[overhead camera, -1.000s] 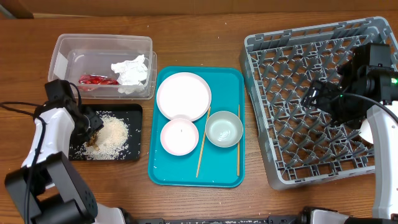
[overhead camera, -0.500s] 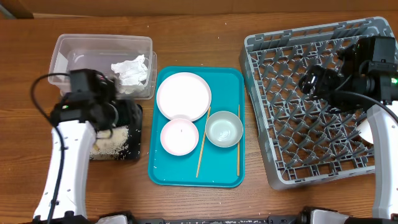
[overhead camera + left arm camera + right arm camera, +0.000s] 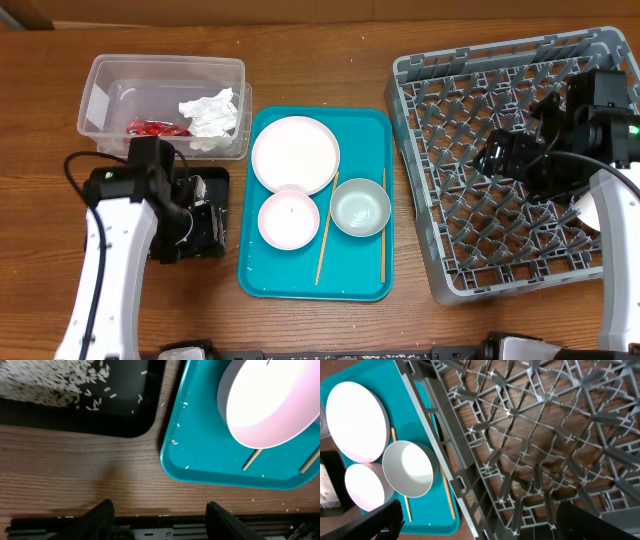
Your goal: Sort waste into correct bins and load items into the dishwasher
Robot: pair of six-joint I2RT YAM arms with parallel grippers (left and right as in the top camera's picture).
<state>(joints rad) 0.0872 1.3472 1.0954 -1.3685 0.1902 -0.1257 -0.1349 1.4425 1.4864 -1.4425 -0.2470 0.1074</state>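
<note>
Brown wood-grain tabletop [image 3: 320, 60] was seen beneath everything; nothing of the surrounding room was shown. Loose white rice [image 3: 55, 380] was kept in the shallow black rectangular tray [image 3: 125, 415], while the crumpled red-and-silver wrapper [image 3: 155, 128] and crumpled white napkin [image 3: 210, 112] were lying in the clear rectangular plastic tub [image 3: 110, 75], apparently so that food and dry waste were separated. White round plates [image 3: 295, 150], a pale bowl [image 3: 360, 207] and two thin wooden chopsticks [image 3: 322, 245] were resting on the teal serving tray [image 3: 290, 270], between the bins and the large square grey plastic dish rack [image 3: 460, 110], in which a white dish was seen, partly hidden by the right arm; loading was judged already begun. The left gripper [image 3: 160, 507] was parted and empty over bare wood by the black tray's corner. The right gripper [image 3: 480, 510] was spread wide, empty, above the rack's grid.
</note>
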